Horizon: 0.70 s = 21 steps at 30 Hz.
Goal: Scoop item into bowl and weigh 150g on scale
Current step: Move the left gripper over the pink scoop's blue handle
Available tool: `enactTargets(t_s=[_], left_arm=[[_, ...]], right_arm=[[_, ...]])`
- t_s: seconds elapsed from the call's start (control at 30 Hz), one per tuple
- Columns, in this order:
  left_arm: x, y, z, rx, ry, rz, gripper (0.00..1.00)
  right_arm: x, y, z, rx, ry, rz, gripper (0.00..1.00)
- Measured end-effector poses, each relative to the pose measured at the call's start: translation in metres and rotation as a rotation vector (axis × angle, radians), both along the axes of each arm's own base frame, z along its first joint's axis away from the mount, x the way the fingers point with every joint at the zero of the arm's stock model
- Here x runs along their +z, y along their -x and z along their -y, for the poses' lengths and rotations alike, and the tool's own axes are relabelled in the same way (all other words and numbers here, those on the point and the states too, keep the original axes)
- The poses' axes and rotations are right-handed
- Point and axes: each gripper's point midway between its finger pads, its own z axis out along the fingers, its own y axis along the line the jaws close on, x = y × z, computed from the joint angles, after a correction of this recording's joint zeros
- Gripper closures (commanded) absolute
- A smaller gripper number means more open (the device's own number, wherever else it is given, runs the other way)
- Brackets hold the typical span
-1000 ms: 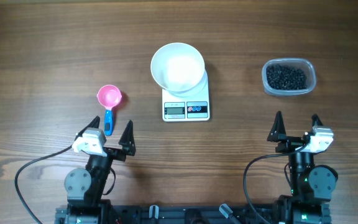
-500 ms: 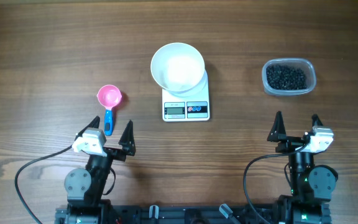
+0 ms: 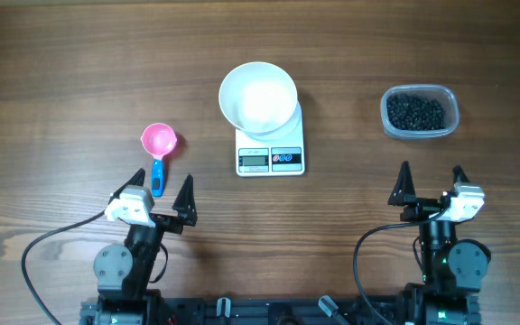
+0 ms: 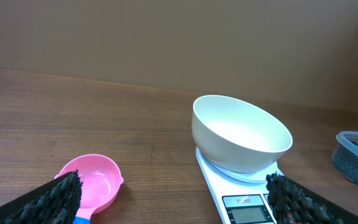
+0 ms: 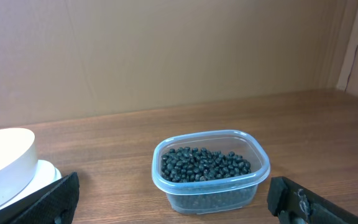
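Nothing has been moved in the last second, as far as can be seen. Both arms are parked at the near edge of the table just like before, and every item is found in the same spot.

The left gripper is held wide apart and nothing is gripped in it. A pink scoop with a blue handle is laid on the wood just ahead of it. The handle end lies well below the spread fingers, closer to one side. It's not actually touched.

The right gripper is spread wide as well, with nothing clamped.

The white bowl is set on the scale in the middle of the table. It's pushed toward the far end, so the display and the red and blue buttons are left uncovered. Only the bowl's plain white inside is seen. The digits on the display are too small to be read.

The black beans are heaped in a clear plastic tub off to the right. It's straight ahead of the right gripper and well apart from the scale.
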Motion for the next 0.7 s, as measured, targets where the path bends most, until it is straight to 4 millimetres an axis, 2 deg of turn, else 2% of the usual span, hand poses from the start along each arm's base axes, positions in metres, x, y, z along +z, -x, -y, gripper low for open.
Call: enactTargets(t_s=[0.1,0.17,0.27,0.4,0.47,0.6,0.7], left_arm=[[0.001,0.000,0.000,0.000,0.000,0.006,0.00],[0.011,0.000,0.000,0.000,0.002,0.047,0.00],[0.053,0.002,0.000,-0.001,0.007,0.218,0.00],[0.107,0.017,-0.001,0.000,0.016,0.449,0.00],[0.118,0.022,-0.001,-0.001,0.017,0.494,0.00],[0.130,0.024,-0.001,0.000,0.017,0.474,0.00],[0.156,0.028,-0.001,0.002,0.016,0.432,0.00]], right_arm=[[0.000,0.000,0.000,0.000,0.000,0.000,0.00],[0.000,0.000,0.000,0.000,0.000,0.000,0.00],[0.000,0.000,0.000,0.000,0.000,0.000,0.00],[0.000,0.000,0.000,-0.003,0.000,0.001,0.00],[0.000,0.000,0.000,-0.003,0.000,0.001,0.00],[0.000,0.000,0.000,-0.003,0.000,0.001,0.00],[0.000,0.000,0.000,-0.003,0.000,0.001,0.00]])
